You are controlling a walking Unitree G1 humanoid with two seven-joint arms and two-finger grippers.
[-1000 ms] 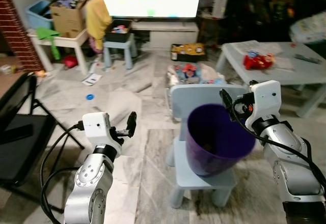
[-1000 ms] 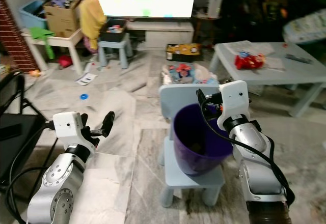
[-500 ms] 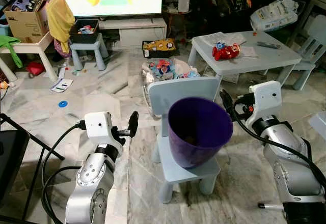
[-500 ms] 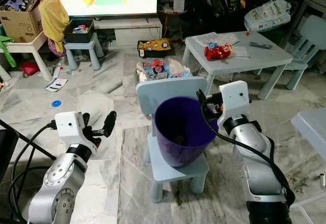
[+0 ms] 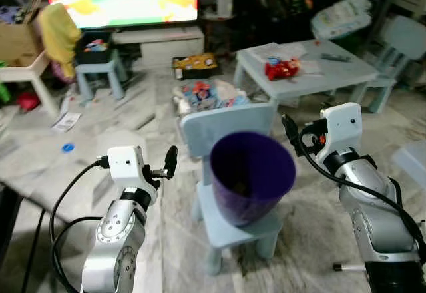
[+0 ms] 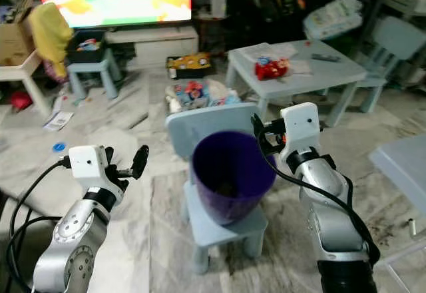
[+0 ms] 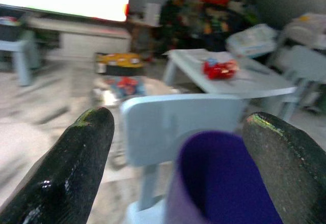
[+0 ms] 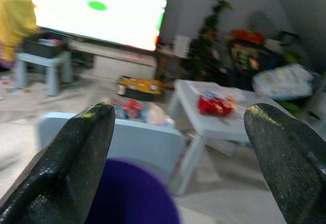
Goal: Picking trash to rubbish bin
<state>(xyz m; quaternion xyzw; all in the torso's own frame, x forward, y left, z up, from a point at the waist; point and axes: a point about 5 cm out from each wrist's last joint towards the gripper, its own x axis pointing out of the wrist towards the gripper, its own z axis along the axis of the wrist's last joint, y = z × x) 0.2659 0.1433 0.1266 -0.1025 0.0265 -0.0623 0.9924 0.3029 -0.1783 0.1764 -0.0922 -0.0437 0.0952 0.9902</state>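
Observation:
A purple rubbish bin [image 5: 247, 206] stands on the seat of a small light-blue chair [image 5: 226, 125] straight ahead, with a few dark scraps [image 5: 243, 188] at its bottom. My left gripper [image 5: 170, 162] hovers left of the bin at rim height, open and holding nothing. My right gripper [image 5: 289, 130] is just right of the rim, also open and empty. In the left wrist view the bin [image 7: 229, 183] and the chair back [image 7: 178, 124] lie beyond the fingers [image 7: 66, 173]. Between the fingers [image 8: 71, 168] in the right wrist view I see the bin rim [image 8: 132, 198].
A low light-blue table [image 5: 313, 73] with a red toy [image 5: 279, 68] stands at the back right. Packets [image 5: 206, 94] lie on the floor behind the chair, paper [image 5: 65, 120] and a blue ring [image 5: 66, 148] to the left. TV bench [image 5: 160, 40] and stool [image 5: 93, 73] line the far wall.
The whole picture has shifted as the camera turned right; the black folding chair at left has partly left the view. Both arms have moved a little beside the bin.

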